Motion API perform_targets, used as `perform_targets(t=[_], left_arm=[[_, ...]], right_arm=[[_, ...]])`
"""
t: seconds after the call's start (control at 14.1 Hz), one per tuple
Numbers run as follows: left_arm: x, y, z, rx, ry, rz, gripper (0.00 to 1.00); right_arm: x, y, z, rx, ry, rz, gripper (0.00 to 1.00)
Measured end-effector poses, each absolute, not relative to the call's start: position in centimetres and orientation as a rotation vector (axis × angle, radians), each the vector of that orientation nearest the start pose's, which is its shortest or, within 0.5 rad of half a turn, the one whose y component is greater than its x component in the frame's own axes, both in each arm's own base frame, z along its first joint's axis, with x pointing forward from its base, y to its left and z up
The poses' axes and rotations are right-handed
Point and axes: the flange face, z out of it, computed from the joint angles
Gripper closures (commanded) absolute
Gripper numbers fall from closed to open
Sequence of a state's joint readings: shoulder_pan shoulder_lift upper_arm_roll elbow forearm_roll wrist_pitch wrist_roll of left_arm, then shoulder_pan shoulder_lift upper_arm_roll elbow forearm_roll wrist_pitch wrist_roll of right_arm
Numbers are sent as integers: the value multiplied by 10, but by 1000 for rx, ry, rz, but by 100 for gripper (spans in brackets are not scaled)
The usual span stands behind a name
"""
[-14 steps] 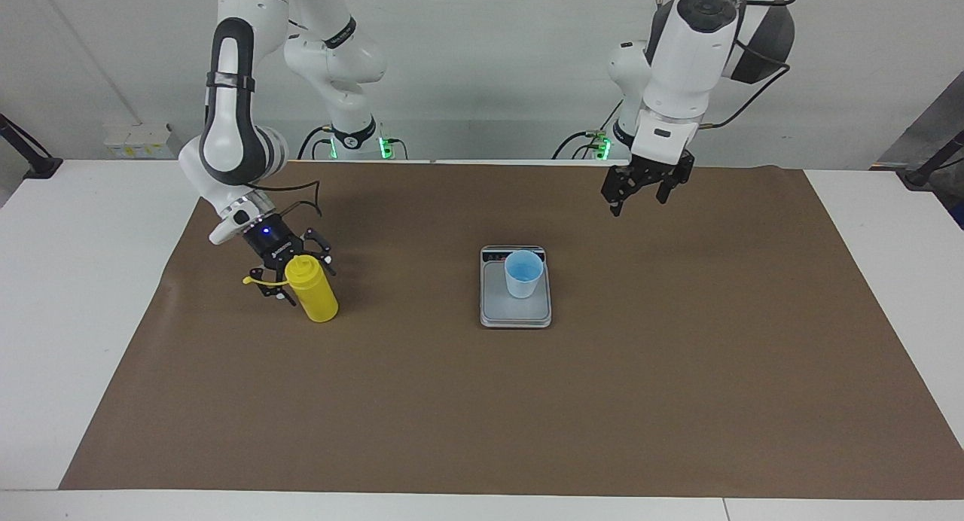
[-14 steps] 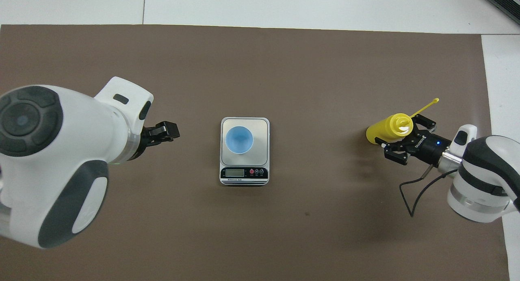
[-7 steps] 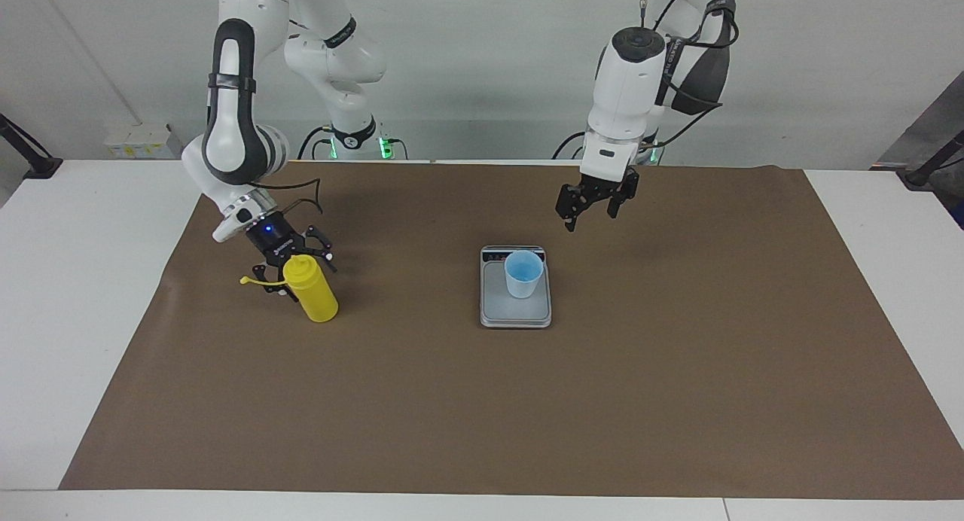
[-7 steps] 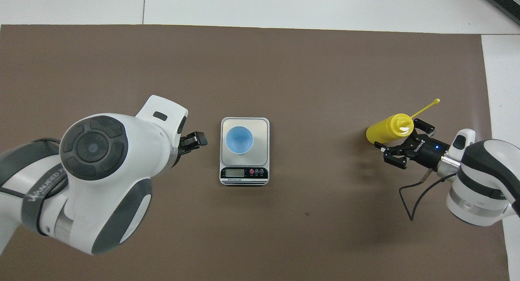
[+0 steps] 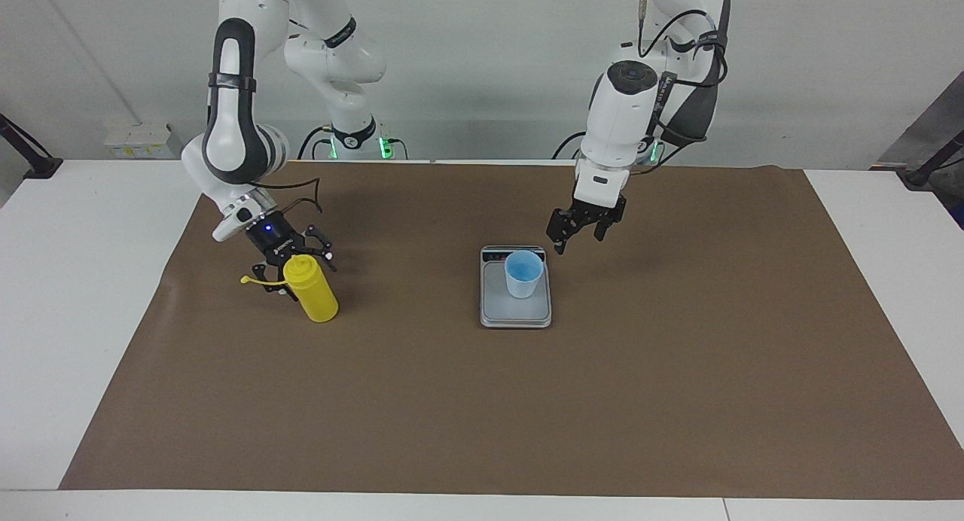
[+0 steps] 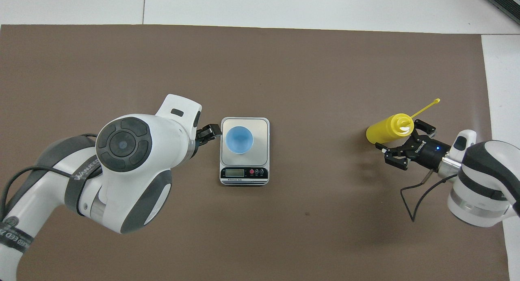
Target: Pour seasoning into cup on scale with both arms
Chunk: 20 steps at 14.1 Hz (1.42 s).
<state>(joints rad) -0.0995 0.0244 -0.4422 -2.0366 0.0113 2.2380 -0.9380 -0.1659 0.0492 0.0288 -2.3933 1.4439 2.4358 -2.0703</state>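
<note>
White table (image 5: pixel 90 295) under a brown mat (image 5: pixel 482 400), plain pale wall at 12 o'clock in the facing view. Silver scale (image 6: pixel 244 175) mid-mat, blue cup (image 6: pixel 239 139) upright on its plate. Yellow bottle (image 5: pixel 310 287) upright toward the right arm's end. Right hand (image 5: pixel 290 265) low, wide around the bottle's top, not clamped. Left hand (image 5: pixel 576 227) raised just beside the scale, fingers apart, holding nothing.

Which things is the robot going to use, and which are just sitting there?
Using: bottle, cup, scale, right gripper open around the bottle, left gripper open by the cup.
Just there: brown mat, white box at the table's edge.
</note>
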Motion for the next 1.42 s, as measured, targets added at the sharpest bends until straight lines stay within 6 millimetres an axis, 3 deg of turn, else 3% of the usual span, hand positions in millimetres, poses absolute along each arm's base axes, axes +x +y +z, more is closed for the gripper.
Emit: perform_targets(t=[0.28, 0.57, 0.71, 0.85, 0.99, 1.14, 1.42], left_arm=[[482, -308, 443, -3204, -606, -207, 0], [482, -308, 444, -3205, -607, -210, 0], [486, -305, 450, -3188, -574, -205, 0], [497, -297, 470, -3163, -493, -160, 0], [522, -269, 498, -3150, -440, -125, 0], [546, -225, 526, -3152, -402, -95, 0], [572, -109, 581, -3164, -276, 5, 0]], right_arm=[[499, -69, 309, -2361, -965, -1072, 0], [498, -77, 311, -2372, -983, -1027, 0], [497, -83, 310, -2380, -999, -986, 0], [494, -93, 310, -2388, -1000, -944, 0], [491, -103, 309, -2397, -993, -900, 0], [490, -110, 315, -2420, -999, -849, 0], [498, -113, 349, -2482, -994, -801, 0]])
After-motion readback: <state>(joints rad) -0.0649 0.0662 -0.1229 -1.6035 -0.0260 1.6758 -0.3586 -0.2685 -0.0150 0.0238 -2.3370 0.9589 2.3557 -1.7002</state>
